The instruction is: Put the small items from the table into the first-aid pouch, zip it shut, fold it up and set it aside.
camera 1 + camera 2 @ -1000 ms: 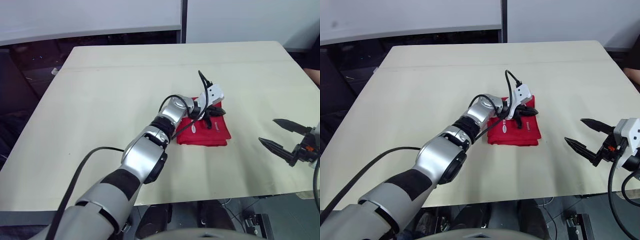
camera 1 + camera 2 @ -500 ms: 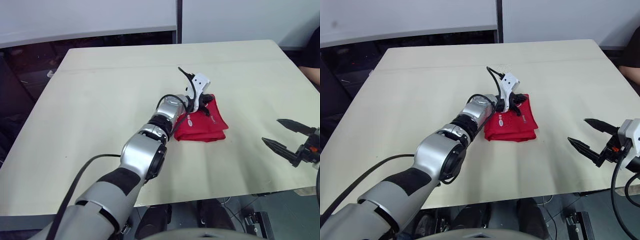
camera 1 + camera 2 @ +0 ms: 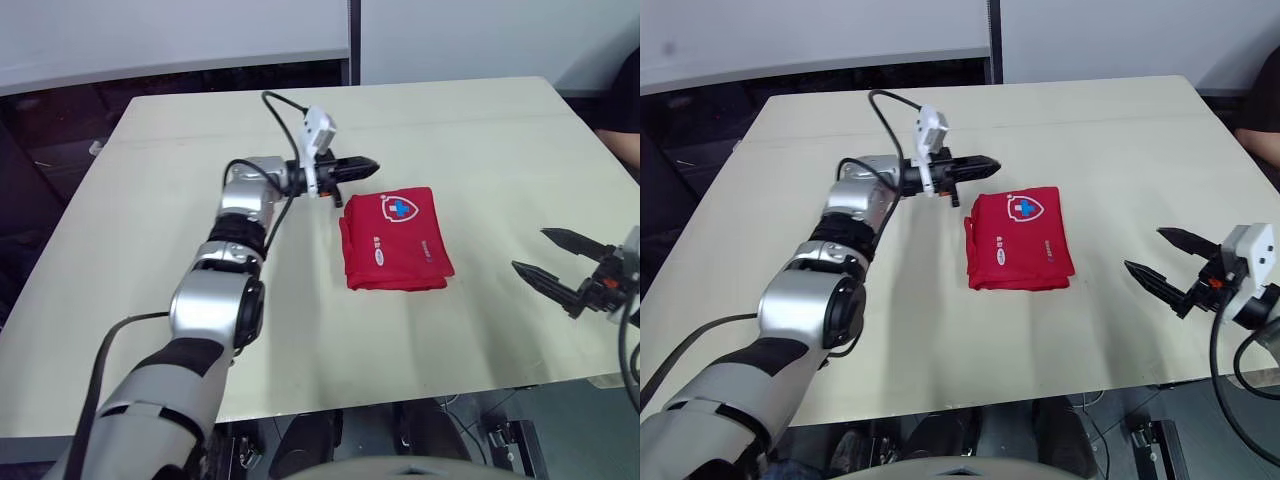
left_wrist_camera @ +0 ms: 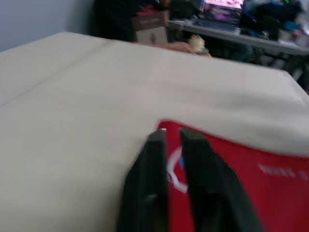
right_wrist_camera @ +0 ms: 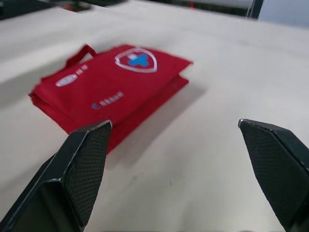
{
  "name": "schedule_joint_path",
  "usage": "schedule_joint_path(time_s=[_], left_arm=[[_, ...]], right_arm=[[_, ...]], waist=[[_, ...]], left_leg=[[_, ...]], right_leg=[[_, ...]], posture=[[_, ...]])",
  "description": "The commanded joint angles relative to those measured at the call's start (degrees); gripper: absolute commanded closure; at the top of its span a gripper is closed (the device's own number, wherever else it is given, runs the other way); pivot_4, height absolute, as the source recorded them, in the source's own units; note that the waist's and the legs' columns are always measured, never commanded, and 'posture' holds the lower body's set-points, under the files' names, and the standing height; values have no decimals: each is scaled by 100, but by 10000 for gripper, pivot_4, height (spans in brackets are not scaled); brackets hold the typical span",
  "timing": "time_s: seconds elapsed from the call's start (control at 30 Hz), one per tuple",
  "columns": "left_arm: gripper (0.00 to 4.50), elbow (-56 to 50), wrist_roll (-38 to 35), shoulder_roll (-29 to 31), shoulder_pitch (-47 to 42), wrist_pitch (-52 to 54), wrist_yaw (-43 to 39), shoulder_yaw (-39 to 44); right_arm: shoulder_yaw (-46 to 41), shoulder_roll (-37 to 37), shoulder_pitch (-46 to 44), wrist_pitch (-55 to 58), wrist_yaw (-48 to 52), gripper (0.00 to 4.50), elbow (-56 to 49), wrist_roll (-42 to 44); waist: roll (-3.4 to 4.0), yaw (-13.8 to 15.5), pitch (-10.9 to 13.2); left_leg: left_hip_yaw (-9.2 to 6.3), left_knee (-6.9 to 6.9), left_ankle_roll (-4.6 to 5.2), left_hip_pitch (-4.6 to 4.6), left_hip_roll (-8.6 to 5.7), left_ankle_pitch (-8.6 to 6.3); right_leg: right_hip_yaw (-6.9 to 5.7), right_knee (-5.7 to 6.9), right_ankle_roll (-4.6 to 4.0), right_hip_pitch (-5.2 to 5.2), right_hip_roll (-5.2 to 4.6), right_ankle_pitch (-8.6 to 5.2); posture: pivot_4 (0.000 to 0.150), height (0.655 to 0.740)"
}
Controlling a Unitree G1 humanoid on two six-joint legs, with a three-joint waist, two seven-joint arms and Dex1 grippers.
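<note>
one folded red pouch [image 3: 395, 238], just beside the closed left gripper [image 3: 368, 163]

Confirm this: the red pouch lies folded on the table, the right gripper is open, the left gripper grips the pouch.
Not quite: the left gripper grips nothing; it is shut, clear of the pouch near its far corner, as the left eye view shows. The rest is right.

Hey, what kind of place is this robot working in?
Probably an office or lab workroom: a plain pale table holding a folded red first-aid pouch, grey partition panels behind it, and cluttered desks with a lit screen in the left wrist view.
</note>
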Motion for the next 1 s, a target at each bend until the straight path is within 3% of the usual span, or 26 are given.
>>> schedule_joint_path(time_s=[0.03,0.13,0.23,0.27,0.47,0.7,0.8,0.87,0.93,0.97,1.0], left_arm=[[27028,-2175,-643,809,911,923,-1135,-139],[15144,-3703,-1300,1407,1645,1727,-1578,-92],[2932,-4521,-1579,1946,2134,1985,-1641,-42],[981,-4685,-1675,2082,2240,2041,-1621,-12],[981,-5495,-2190,2778,2775,2270,-1354,362],[981,-6217,-2773,3031,3140,2705,-758,837],[0,-6391,-2864,3145,3302,2758,-636,898],[0,-6393,-2911,3163,3310,2743,-518,925],[0,-6373,-2930,3181,3302,2709,-450,907],[0,-6367,-2938,3183,3296,2695,-427,891],[0,-6360,-2948,3177,3282,2685,-396,871]], right_arm=[[358,209,-623,591,-535,0,46,193],[742,314,-1223,1122,-784,0,190,225],[1219,346,-1801,1667,-871,0,498,159],[1316,383,-1957,1752,-856,0,638,150],[2052,707,-2976,1859,-558,0,1916,-248],[2625,1044,-3753,2684,-389,0,2993,-532],[2714,1084,-3780,2977,-208,6784,2946,-462],[2567,1185,-3783,3157,-199,18218,2866,-323],[2376,1304,-3823,3234,-320,27170,2878,-255],[2282,1355,-3850,3232,-395,29473,2909,-246],[2166,1410,-3886,3218,-491,35219,2959,-242]], waist=[[0,-46,1],[-2,-70,5],[2,-45,2],[2,-39,2],[5,34,6],[7,35,8],[7,30,8],[6,33,7],[6,28,7],[6,18,7],[6,0,7]], left_leg=[[0,0,0,-1,1,0],[2,2,-3,-32,5,2],[-7,24,-5,-82,3,3],[-7,28,-5,-89,3,3],[-8,34,-5,-97,-2,3],[-10,34,-5,-100,1,3],[-9,34,-5,-100,1,3],[-12,34,-6,-99,2,3],[-11,34,-5,-98,2,3],[-10,34,-5,-98,2,3],[-10,34,-6,-98,2,3]], right_leg=[[1,0,0,0,0,0],[12,11,-2,-41,-6,1],[2,21,-4,-84,-19,3],[2,22,-4,-90,-19,3],[-6,20,-6,-92,-12,5],[-7,21,-8,-96,-9,6],[-6,20,-9,-97,-8,6],[-8,21,-9,-96,-7,6],[-8,21,-10,-96,-7,7],[-7,22,-10,-96,-6,7],[-6,22,-11,-96,-6,8]], posture=[[1500,7368],[1500,7368],[1500,7368],[1500,7368],[1500,7368],[1500,7368],[1500,7368],[1500,7368],[1500,7368],[1500,7368],[1500,7368]])
